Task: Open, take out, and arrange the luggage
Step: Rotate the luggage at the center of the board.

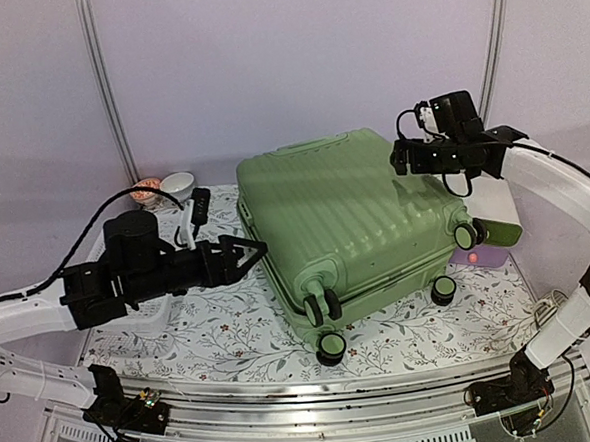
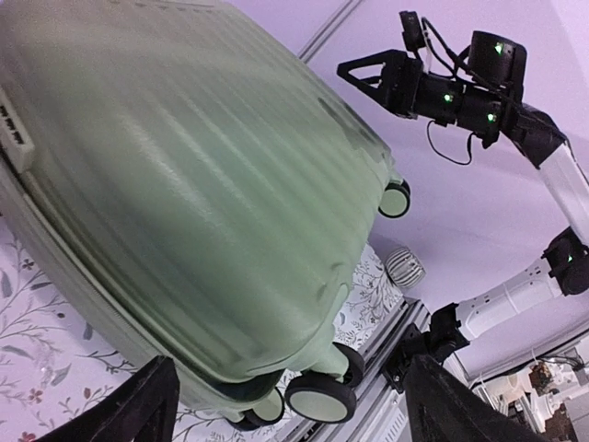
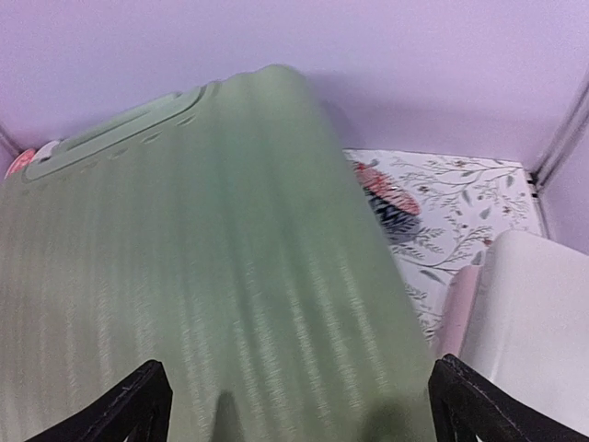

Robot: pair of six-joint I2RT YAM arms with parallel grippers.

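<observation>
The luggage (image 1: 361,227) is a light-green ribbed hard-shell suitcase lying flat and closed on the floral cloth, its black wheels (image 1: 332,345) toward the near edge. My left gripper (image 1: 255,253) is open just off its left side, at the level of the shell. In the left wrist view the shell (image 2: 184,184) fills much of the frame, and nothing sits between the left gripper's (image 2: 294,410) fingers. My right gripper (image 1: 398,159) hovers open over the far right corner of the lid. The right wrist view looks down on the lid (image 3: 202,276) between the right gripper's (image 3: 294,410) spread fingers.
A white and purple box (image 1: 498,224) stands against the suitcase's right side. Two small bowls (image 1: 166,187) sit at the back left. A patterned bowl (image 3: 391,207) lies behind the suitcase. The metal rail (image 1: 316,405) runs along the near edge.
</observation>
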